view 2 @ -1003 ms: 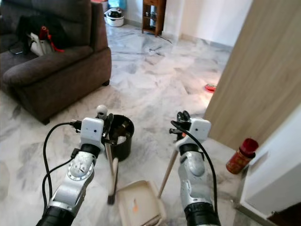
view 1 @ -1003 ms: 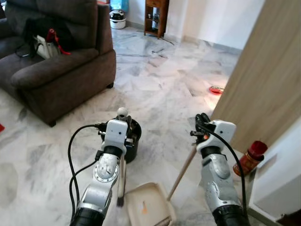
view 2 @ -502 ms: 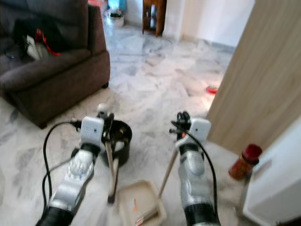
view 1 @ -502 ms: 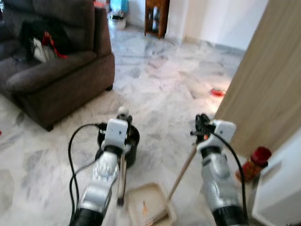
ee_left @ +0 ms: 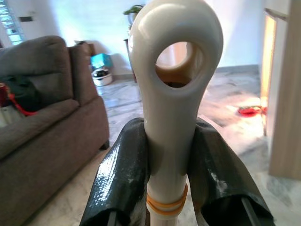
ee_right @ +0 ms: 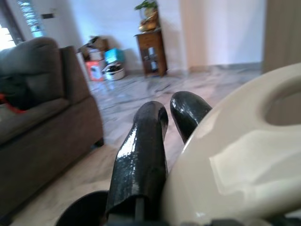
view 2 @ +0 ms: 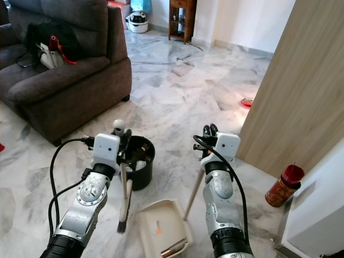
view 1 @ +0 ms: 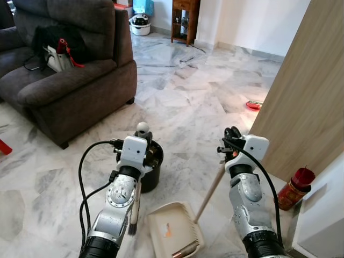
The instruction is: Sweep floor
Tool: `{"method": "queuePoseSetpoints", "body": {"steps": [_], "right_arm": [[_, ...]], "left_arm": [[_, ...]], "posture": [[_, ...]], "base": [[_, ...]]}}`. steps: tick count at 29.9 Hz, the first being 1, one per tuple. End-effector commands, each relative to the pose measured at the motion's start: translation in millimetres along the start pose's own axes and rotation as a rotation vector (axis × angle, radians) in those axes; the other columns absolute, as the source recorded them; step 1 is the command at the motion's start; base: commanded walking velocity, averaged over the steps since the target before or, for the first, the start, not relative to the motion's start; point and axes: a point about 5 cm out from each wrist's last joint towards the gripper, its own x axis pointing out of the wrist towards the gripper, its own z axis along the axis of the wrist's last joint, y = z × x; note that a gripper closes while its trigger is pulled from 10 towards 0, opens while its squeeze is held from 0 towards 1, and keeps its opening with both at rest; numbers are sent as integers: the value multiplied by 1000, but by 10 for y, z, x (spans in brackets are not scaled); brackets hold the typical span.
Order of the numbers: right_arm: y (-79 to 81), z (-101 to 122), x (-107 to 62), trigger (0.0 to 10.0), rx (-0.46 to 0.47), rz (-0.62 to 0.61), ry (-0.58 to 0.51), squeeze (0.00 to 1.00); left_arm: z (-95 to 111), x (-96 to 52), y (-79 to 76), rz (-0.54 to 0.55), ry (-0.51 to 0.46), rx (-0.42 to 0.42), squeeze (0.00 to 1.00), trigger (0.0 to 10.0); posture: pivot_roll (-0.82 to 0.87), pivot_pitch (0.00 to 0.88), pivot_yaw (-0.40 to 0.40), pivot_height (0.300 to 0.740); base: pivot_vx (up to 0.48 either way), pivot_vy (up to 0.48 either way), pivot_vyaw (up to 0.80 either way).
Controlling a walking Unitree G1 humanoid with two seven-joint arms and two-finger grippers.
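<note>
My left gripper (view 1: 143,135) is shut on the white handle of a hand brush (ee_left: 173,99), one black finger (ee_left: 121,175) on each side just below its ring end. The brush hangs down with its dark bristles (view 1: 131,229) near the floor, left of the cream dustpan (view 1: 173,234). The pan lies on the marble floor with an orange scrap and a brown piece in it. Its long handle (view 1: 210,190) slants up to my right gripper (view 1: 232,135), which is shut on its cream top end (ee_right: 235,174). A black bin (view 1: 151,171) stands just behind the brush.
A dark sofa (view 1: 75,86) with a bag on it fills the left. A wooden panel (view 1: 306,97) stands on the right, with a red canister (view 1: 294,188) at its foot and a red object (view 1: 253,104) on the floor. A wooden side table (view 1: 183,21) stands at the back.
The camera view shook and shifted a little. Both grippers hold the same things; the brush bristles sit slightly further left of the dustpan.
</note>
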Motion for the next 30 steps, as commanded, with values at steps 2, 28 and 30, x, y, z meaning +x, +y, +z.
{"method": "queuePoseSetpoints", "body": {"steps": [2,28,30], "right_arm": [[-32,197,116,10000,-13,-41,-91,0],[-496,744,471,10000,79,-488,-259,0],[-572,816,488,10000,121,-537,-280,0]], "left_arm": [[63,1,-48,-33,-29,12,0,10000],[49,-17,-170,-119,-20,12,0,10000],[49,-15,-167,-117,-20,12,0,10000]], "posture": [[62,0,-10,740],[69,0,-4,740],[68,0,-3,740]], "base": [[0,0,0],[0,0,0],[0,0,0]]}}
